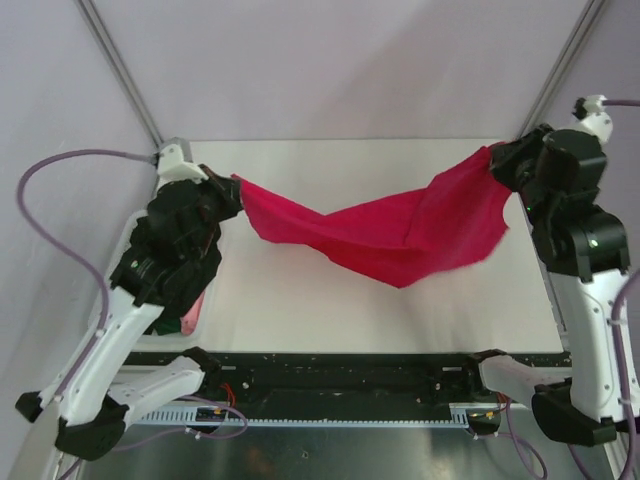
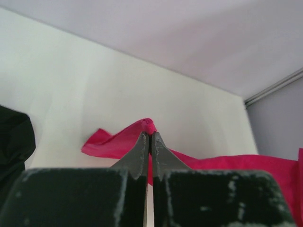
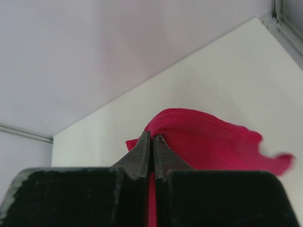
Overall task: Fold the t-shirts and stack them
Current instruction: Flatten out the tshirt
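The desk (image 1: 300, 310) is white, flat and rectangular. A red shirt (image 1: 400, 235) sags low over its middle; whether the lowest fold touches the surface cannot be told. At the left edge sits a white basket (image 1: 125, 243), with a pink shirt (image 1: 196, 305) and a dark shirt (image 1: 170, 322) showing at its near end.

Even, diffuse light; bright, no glare.
White desk (image 1: 300, 300) shows only faint soft shadow beneath the red t-shirt (image 1: 400, 235). Wrist views: near foreground dark and out of focus; shirt's far edge smeared in right wrist view. Overhead slightly grainy.
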Tool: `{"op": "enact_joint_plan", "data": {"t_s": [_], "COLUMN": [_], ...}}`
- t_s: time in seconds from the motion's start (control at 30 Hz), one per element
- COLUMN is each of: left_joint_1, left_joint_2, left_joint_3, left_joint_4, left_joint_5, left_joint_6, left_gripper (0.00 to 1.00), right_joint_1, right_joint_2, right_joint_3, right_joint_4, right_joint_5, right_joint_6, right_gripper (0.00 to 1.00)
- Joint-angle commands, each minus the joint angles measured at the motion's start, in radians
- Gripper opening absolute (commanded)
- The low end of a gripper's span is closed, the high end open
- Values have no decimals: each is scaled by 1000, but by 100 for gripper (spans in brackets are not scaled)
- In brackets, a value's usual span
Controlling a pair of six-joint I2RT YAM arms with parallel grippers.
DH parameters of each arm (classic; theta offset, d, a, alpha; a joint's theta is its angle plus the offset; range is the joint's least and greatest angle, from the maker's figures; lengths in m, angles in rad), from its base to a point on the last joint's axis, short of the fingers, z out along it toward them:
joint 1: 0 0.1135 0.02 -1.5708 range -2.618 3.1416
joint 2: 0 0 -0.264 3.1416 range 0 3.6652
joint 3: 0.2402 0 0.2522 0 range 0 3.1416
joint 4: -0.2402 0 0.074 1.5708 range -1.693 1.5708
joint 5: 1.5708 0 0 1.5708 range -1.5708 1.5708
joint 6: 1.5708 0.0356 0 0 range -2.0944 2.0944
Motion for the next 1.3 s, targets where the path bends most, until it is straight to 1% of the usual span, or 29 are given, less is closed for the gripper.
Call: {"op": "enact_joint_plan", "data": {"t_s": [0.0,0.07,0.13,0.2,0.27,0.33,0.4,0.5,0.57,0.63,0.7,0.8,0.87,1.0,1.13,1.17,1.2,1.27], "left_joint_1": [46,82,119,151,181,213,243,272,285,298,310,319,325,327,327,327,327,327], "left_joint_2": [121,196,288,396,508,616,699,770,780,758,708,617,543,407,304,296,291,292], "left_joint_3": [-22,10,77,180,322,493,665,883,967,981,915,724,561,199,-175,-248,-316,-420], "left_joint_4": [25,76,130,169,187,193,192,192,192,192,194,195,195,195,204,208,210,213], "left_joint_5": [12,49,93,140,185,231,273,299,299,302,301,297,305,333,384,398,411,428], "left_joint_6": [-22,-21,-18,-16,-12,-9,-10,2,19,27,28,14,-17,-96,-179,-186,-192,-198], "left_gripper": [0,0,0,0,0,0,0,0,0,0,0,0,0,0,0,0,0,0], "right_joint_1": [-4,-5,-12,-32,-68,-105,-134,-165,-178,-183,-185,-190,-201,-215,-219,-219,-219,-219], "right_joint_2": [90,134,193,267,367,462,538,627,661,654,601,469,382,217,129,118,112,106], "right_joint_3": [-107,-136,-147,-127,-63,46,201,453,597,647,569,321,127,-317,-676,-753,-816,-919], "right_joint_4": [151,229,316,396,448,467,456,402,362,342,362,405,421,457,457,459,457,445], "right_joint_5": [-28,-28,-21,-27,-52,-83,-102,-110,-118,-114,-104,-97,-119,-194,-295,-326,-346,-371], "right_joint_6": [14,5,-9,-15,-7,7,13,15,22,21,17,35,72,172,253,259,260,252], "right_gripper": [0,0,0,0,0,0,0,0,0,0,0,0,0,0,0,2,8,28]}}
